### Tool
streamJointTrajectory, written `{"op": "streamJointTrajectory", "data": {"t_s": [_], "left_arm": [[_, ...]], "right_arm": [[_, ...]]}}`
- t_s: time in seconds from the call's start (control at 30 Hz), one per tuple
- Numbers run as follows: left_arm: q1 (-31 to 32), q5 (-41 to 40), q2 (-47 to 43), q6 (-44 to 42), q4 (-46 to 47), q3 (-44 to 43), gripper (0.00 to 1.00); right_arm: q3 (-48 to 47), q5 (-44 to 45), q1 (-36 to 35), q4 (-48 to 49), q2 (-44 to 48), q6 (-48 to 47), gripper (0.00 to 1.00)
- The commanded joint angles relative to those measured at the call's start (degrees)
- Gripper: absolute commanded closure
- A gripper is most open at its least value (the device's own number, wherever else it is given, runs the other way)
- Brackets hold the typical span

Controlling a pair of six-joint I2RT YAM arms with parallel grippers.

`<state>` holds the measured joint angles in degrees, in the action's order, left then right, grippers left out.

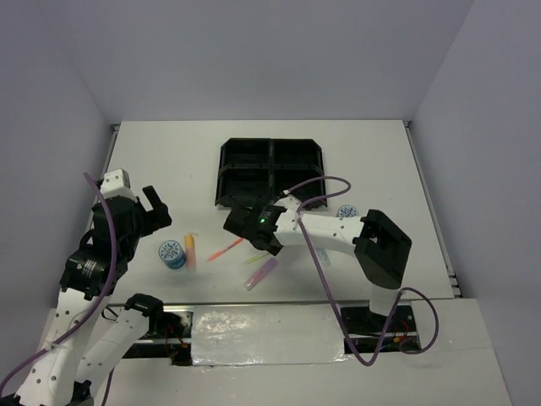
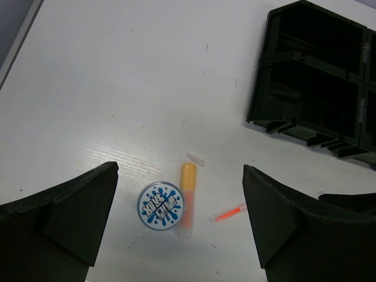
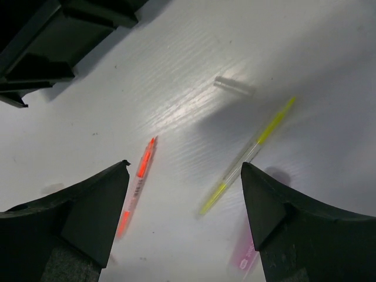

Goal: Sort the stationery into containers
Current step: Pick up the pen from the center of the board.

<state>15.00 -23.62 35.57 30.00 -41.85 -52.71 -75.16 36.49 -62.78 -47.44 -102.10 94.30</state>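
The black tray [image 1: 270, 173] with its four compartments sits at the back centre, and its edge also shows as the tray [image 2: 317, 100] and the tray [image 3: 53, 35]. My left gripper [image 1: 159, 211] hangs open above a blue-and-white tape roll [image 2: 161, 205] and an orange marker [image 2: 187, 197] lying side by side. In its own view, the left gripper [image 2: 180, 169] holds nothing. My right gripper [image 3: 185, 165] is open over a pink-red pen [image 3: 136, 185] and a yellow pen [image 3: 249, 154]. A pink-purple marker [image 3: 247, 255] lies under its right finger.
A second tape roll [image 1: 347, 213] lies beside the right arm's forearm. A small clear cap [image 3: 234, 86] rests on the table beyond the yellow pen. Another clear cap [image 2: 195, 159] lies just past the orange marker's tip. Grey walls enclose the white table.
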Motion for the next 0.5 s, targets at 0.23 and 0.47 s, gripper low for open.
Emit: {"op": "streamJointTrajectory", "data": {"t_s": [0.23,0.47], "left_arm": [[2.13,0.06,-0.77,-0.82,2.65,0.50,0.01],[3.19,-0.82,-1.12,-0.47,2.30,0.41,0.01]], "right_arm": [[-1.76,-0.89,-3.22,-6.09,-3.98,11.16,0.21],[-1.13,-1.33,-3.13,-6.08,-5.38,12.13,0.24]]}}
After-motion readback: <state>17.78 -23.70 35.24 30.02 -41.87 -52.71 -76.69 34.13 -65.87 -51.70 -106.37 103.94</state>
